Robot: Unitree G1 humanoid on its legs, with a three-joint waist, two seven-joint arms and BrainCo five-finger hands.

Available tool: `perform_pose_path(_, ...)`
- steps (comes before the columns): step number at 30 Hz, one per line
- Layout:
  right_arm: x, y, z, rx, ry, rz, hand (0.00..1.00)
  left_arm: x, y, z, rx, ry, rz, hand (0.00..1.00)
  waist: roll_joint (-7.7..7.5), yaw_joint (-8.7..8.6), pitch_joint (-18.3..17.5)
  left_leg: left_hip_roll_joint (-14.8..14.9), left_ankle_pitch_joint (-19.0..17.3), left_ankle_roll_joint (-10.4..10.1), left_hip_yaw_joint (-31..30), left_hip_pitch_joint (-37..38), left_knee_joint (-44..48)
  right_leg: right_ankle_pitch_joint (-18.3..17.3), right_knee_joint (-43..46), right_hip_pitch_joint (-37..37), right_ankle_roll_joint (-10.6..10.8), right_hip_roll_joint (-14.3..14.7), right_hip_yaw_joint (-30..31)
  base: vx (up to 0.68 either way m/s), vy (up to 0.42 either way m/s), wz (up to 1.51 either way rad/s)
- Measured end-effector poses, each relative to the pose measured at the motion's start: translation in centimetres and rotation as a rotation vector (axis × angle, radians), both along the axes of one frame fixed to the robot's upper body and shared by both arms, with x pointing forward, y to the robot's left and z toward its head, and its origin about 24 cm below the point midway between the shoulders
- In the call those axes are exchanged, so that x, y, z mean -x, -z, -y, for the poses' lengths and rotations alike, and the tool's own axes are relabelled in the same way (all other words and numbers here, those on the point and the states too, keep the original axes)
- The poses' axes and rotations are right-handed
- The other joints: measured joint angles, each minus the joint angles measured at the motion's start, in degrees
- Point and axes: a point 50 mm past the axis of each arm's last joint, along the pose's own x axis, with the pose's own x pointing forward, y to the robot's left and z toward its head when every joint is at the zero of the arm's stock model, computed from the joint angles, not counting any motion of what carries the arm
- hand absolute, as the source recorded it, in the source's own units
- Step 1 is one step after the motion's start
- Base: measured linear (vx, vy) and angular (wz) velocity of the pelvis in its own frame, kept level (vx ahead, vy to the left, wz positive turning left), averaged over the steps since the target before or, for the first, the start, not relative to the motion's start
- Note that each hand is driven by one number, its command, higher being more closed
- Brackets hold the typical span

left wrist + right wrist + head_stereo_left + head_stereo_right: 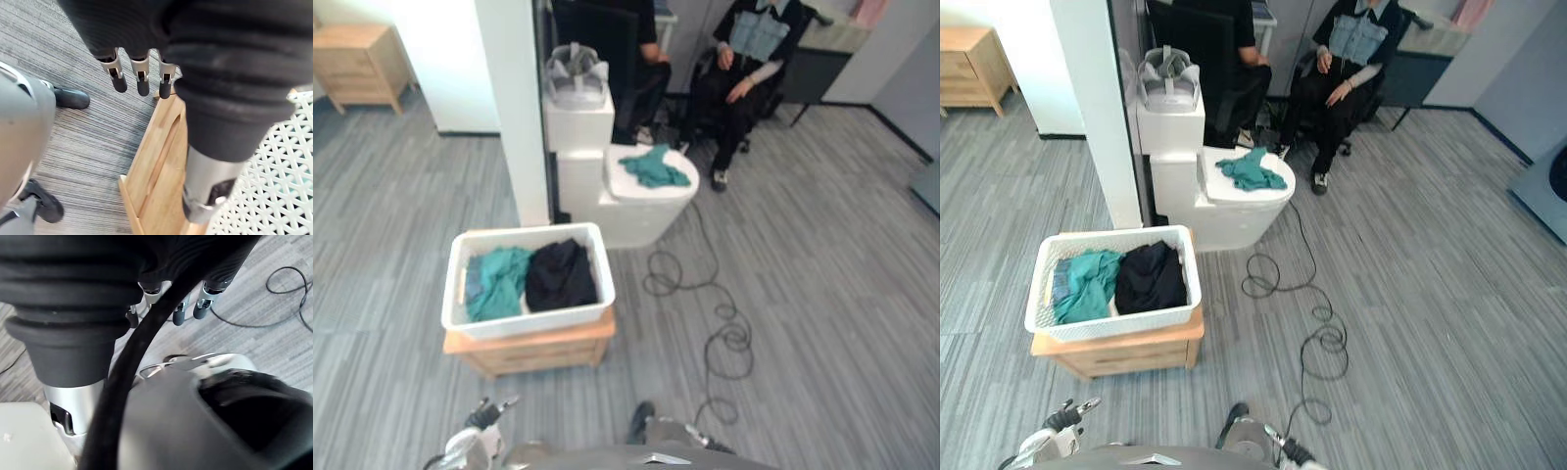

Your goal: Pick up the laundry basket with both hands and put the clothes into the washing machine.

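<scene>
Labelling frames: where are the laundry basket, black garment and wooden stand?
laundry basket [529, 323], left eye view, front wall.
black garment [560, 276], left eye view, its middle.
wooden stand [533, 354], left eye view, front face.

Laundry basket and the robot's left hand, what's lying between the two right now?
The low wooden stand that carries the laundry basket, then bare grey floor up to the open left hand; the left eye view shows it.

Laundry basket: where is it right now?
The laundry basket sits left of centre in the eye views, on a low wooden stand, just in front of the white pillar.
</scene>
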Motion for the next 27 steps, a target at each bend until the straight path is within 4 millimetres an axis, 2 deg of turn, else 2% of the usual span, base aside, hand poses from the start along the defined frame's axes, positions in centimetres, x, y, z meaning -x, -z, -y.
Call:
perform_pose_path(1, 0.4, -0.1, 0.7, 0.018, 0.011, -0.010, 0.00, 0.1, 0.2, 0.9, 0.024, -0.004, 0.004, 0.00, 1.48, -0.03, -0.7, 1.9, -0.8, -1.0, -0.1, -1.1, 1.5, -1.7, -1.3, 0.6, -0.1, 1.8, -1.4, 0.28, -0.205, 0.53)
perform_pose_path(2, 0.5, -0.1, 1.1, 0.026, 0.022, -0.019, 0.00, 0.4, 0.4, 2.0, 0.061, -0.030, 0.004, 0.00, 3.36, 0.10, -1.3, 4.5, -1.4, -1.9, 0.5, -3.6, 7.1, -3.4, -3.0, 2.1, -0.5, 3.8, -3.6, 0.32, -0.247, 0.58)
perform_pose_path(3, 0.5, -0.1, 1.1, 0.024, 0.026, -0.019, 0.00, 0.5, 0.4, 2.0, 0.069, -0.056, 0.008, 0.00, 3.12, -0.09, -1.0, 5.9, -1.7, -2.3, 0.4, -5.6, 11.5, -3.6, -3.8, 3.2, -0.5, 4.4, -4.3, 0.28, -0.252, 0.57)
perform_pose_path(4, 0.5, -0.1, 1.0, 0.022, 0.032, -0.018, 0.00, 0.8, 0.4, 1.6, 0.065, -0.100, 0.014, 0.00, 2.80, 0.18, -0.6, 8.1, -1.7, -2.4, 0.3, -8.8, 19.8, -3.9, -4.7, 5.1, -0.5, 5.3, -5.3, 0.26, -0.320, 0.27)
perform_pose_path(5, 0.2, -0.2, 1.1, 0.036, 0.003, -0.018, 0.00, 1.4, 0.3, 0.8, 0.047, -0.169, 0.028, 0.00, 3.08, 1.43, 0.1, 11.3, -1.2, -2.8, -0.1, -12.4, 31.5, -4.6, -5.1, 8.0, -1.3, 6.8, -5.2, 0.22, -0.259, -0.04)
perform_pose_path(6, 0.0, -0.3, 1.5, 0.056, -0.010, -0.016, 0.00, 2.0, 0.3, 0.2, 0.031, -0.193, 0.020, 0.00, 2.95, 2.41, 0.1, 12.2, -1.5, -2.9, -1.9, -14.8, 39.2, -5.4, -5.3, 10.0, -1.4, 7.3, -5.1, 0.19, -0.200, -0.30)
perform_pose_path(7, -0.5, -0.4, 1.6, 0.064, -0.007, -0.003, 0.00, 2.5, 0.3, 0.1, 0.026, -0.197, 0.004, 0.00, 2.74, 2.46, 0.0, 12.1, -1.7, -2.7, -1.8, -15.5, 40.5, -5.4, -5.7, 10.8, -1.3, 7.4, -4.7, 0.19, -0.030, -0.46)
perform_pose_path(8, -2.0, -0.7, 1.5, 0.071, 0.000, 0.045, 0.00, 3.8, 0.7, 0.2, 0.032, -0.203, -0.041, 0.00, 2.18, 2.34, -0.1, 12.1, -2.9, -1.9, -0.2, -16.3, 38.1, -5.4, -6.7, 11.3, -1.2, 7.4, -3.4, 0.15, 0.017, -0.51)
perform_pose_path(9, -3.4, -0.9, 1.4, 0.071, 0.000, 0.089, 0.00, 4.1, 0.7, 0.1, 0.041, -0.220, -0.055, 0.00, 1.92, 2.31, -0.1, 12.2, -3.5, -1.4, 0.8, -16.2, 32.1, -5.2, -7.3, 11.2, -0.9, 7.4, -2.2, 0.22, 0.067, -0.64)
perform_pose_path(10, -4.7, -1.2, 1.1, 0.066, 0.013, 0.137, 0.00, 4.6, 0.8, 0.0, 0.042, -0.236, -0.072, 0.00, 1.79, 2.11, -0.2, 11.5, -2.9, -1.1, 1.0, -15.3, 20.8, -4.7, -8.0, 10.8, -0.2, 7.4, -1.1, 0.18, 0.139, -0.56)
perform_pose_path(11, -5.4, -1.4, 0.9, 0.065, 0.014, 0.159, 0.00, 5.2, 0.9, 0.1, 0.046, -0.250, -0.088, 0.00, 2.03, 2.04, -0.2, 10.7, -0.1, -1.0, 0.5, -13.7, 11.9, -4.4, -8.3, 10.6, 0.6, 7.5, -0.3, 0.18, 0.178, -0.46)
perform_pose_path(12, -5.8, -1.5, 0.9, 0.065, 0.008, 0.169, 0.00, 5.4, 1.0, 0.3, 0.050, -0.253, -0.100, 0.00, 2.35, 2.10, -0.3, 10.3, 4.5, -1.7, 0.1, -13.2, 7.9, -4.3, -8.5, 10.5, 1.1, 7.5, 0.4, 0.19, 0.223, -0.47)
perform_pose_path(13, -6.2, -1.4, -0.1, 0.041, -0.007, 0.178, 0.00, 5.6, 0.9, -0.2, 0.034, -0.258, -0.111, 0.00, 1.08, 2.31, -0.7, 8.4, 6.1, -2.3, 0.9, -11.4, 6.6, -4.1, -8.7, 10.4, 2.4, 6.2, 2.3, 0.22, 0.213, -0.38)
perform_pose_path(14, -6.3, -1.3, -1.2, 0.012, -0.009, 0.182, 0.00, 5.5, 0.8, -1.0, 0.007, -0.258, -0.113, 0.00, -0.44, 1.83, -0.9, 6.9, 5.3, -1.7, 2.0, -10.8, 6.1, -3.9, -8.8, 10.6, 3.4, 4.7, 2.8, 0.23, 0.196, -0.29)
perform_pose_path(16, -6.7, -1.4, -1.9, -0.002, -0.011, 0.201, 0.00, 5.4, 0.5, -2.0, -0.018, -0.262, -0.108, 0.00, -1.99, 1.10, -1.2, 5.2, 4.6, -1.1, 2.6, -10.5, 6.3, -3.9, -8.5, 10.7, 3.6, 2.8, 2.9, 0.18, 0.179, -0.02)
perform_pose_path(17, -7.3, -1.8, -1.8, 0.013, -0.005, 0.239, 0.00, 4.7, 0.4, -2.4, -0.023, -0.255, -0.090, 0.00, -2.30, 0.70, -1.2, 3.8, 4.3, -0.6, 3.7, -9.6, 5.2, -3.6, -8.3, 10.7, 3.9, 1.6, 3.2, 0.15, 0.216, -0.15)
perform_pose_path(20, -10.8, -4.6, -0.7, 0.091, -0.022, 0.431, 0.00, 3.2, 0.0, -2.9, -0.045, -0.190, -0.059, 0.00, -1.39, 0.02, -1.5, 1.0, 4.7, 0.0, 8.1, -5.6, 0.6, -3.1, -7.7, 9.3, 4.6, -0.9, 6.5, 0.07, 0.135, -0.53)
perform_pose_path(23, -13.5, -8.2, 1.0, 0.184, -0.046, 0.623, 0.00, 2.6, -0.3, -3.4, -0.060, -0.142, -0.056, 0.00, 0.26, -1.25, -2.1, 0.0, 5.7, 0.4, 11.3, -4.0, -2.5, -2.5, -6.5, 6.7, 4.6, -1.5, 8.6, 0.02, 0.063, -0.49)
perform_pose_path(25, -14.0, -10.2, 2.3, 0.251, -0.062, 0.706, 0.00, 1.6, -0.9, -4.4, -0.088, -0.133, -0.006, 0.00, 0.76, -1.98, -2.2, -0.4, 6.3, 0.3, 11.4, -3.7, -3.8, -2.4, -6.6, 6.5, 4.6, -1.5, 8.8, 0.03, 0.012, -0.11)
perform_pose_path(27, -13.4, -12.3, 4.2, 0.368, -0.097, 0.763, 0.00, 0.4, -2.6, -6.2, -0.153, -0.083, 0.102, 0.00, 0.70, -2.20, -2.3, -0.4, 7.2, 0.1, 11.3, -3.0, -5.4, -2.4, -6.6, 6.5, 4.6, -1.1, 8.6, 0.00, 0.000, 0.00)
